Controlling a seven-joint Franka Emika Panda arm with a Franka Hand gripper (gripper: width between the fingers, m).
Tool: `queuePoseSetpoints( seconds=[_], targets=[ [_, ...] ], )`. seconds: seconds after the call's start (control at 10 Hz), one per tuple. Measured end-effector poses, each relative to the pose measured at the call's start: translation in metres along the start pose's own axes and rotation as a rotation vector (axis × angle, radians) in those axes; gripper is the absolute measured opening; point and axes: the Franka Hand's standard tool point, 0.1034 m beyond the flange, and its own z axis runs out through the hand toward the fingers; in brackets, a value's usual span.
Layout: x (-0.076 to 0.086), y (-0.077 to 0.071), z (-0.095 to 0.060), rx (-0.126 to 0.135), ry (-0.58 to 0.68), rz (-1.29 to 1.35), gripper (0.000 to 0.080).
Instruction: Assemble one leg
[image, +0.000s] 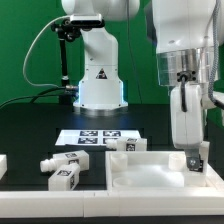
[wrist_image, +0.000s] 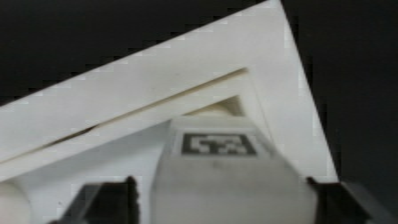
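Note:
In the wrist view a white leg (wrist_image: 221, 165) with a black-and-white tag stands upright in the corner of the large white panel with a raised rim (wrist_image: 107, 110). My gripper (wrist_image: 221, 188) holds this leg, with a dark finger (wrist_image: 107, 200) on each side. In the exterior view the gripper (image: 196, 158) hangs low over the panel (image: 145, 172) at its right end and hides part of that leg. Three more legs lie loose: two (image: 58, 163) (image: 66, 180) to the panel's left and one (image: 126, 144) behind it.
The marker board (image: 97, 135) lies flat behind the panel, in front of the robot base (image: 100, 85). A white part (image: 3, 165) sits at the exterior view's left edge. A black camera stand (image: 65, 55) rises at the back left.

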Motion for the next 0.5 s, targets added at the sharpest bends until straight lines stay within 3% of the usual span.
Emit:
queuePoseSetpoints(
  seconds=[0.1,0.2,0.3,0.5],
  targets=[
    [-0.002,0.0,-0.001,0.004,0.0,-0.182,0.0583],
    [-0.009,0.002,-0.002,0.006,0.005,-0.343,0.0583],
    [-0.016,0.006,-0.002,0.006,0.008,-0.423,0.0637],
    [-0.011,0.004,-0.001,0.003,0.012,-0.548,0.0646]
  ],
)
